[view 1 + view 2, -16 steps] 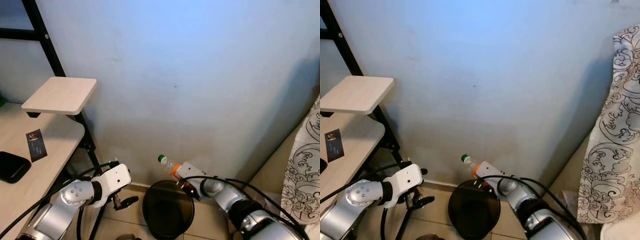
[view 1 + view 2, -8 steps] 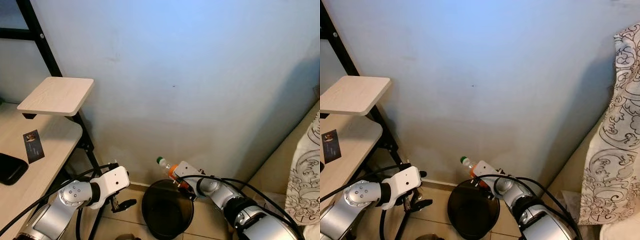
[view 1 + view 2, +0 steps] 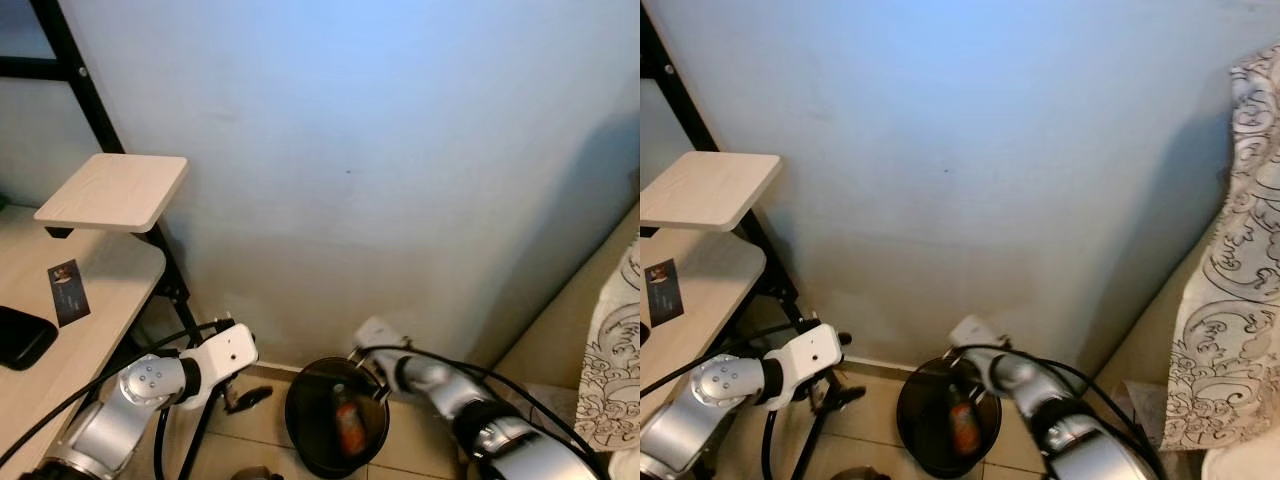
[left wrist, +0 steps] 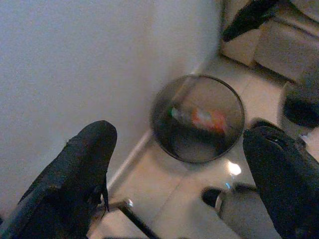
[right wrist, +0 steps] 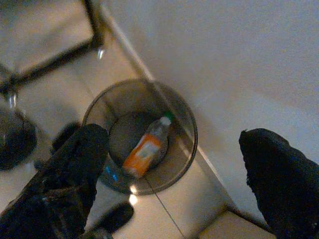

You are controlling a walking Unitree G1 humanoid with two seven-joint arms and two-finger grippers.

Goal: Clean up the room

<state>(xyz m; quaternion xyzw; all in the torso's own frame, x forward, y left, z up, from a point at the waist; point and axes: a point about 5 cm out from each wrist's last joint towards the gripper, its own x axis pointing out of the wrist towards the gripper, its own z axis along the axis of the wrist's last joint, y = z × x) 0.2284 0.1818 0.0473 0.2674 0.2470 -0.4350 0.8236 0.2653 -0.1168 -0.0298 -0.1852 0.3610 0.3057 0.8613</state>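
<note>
The right gripper (image 5: 172,169) is hanging with fingers spread wide above the black bin (image 3: 300,395) at lower centre, where an orange-labelled bottle (image 5: 145,147) is lying inside. The left gripper (image 4: 179,164), also open, is hovering lower left beside the desk (image 3: 100,300).

Both claws (image 4: 174,164) (image 5: 174,169) wide open, low

Far left: pale wood desk (image 3: 60,330) carrying a dark card (image 3: 68,291) and a black case (image 3: 22,334). Above, a small wooden shelf (image 3: 112,190) on a black frame (image 3: 75,75). Right edge: patterned fabric (image 3: 1225,290).
</note>
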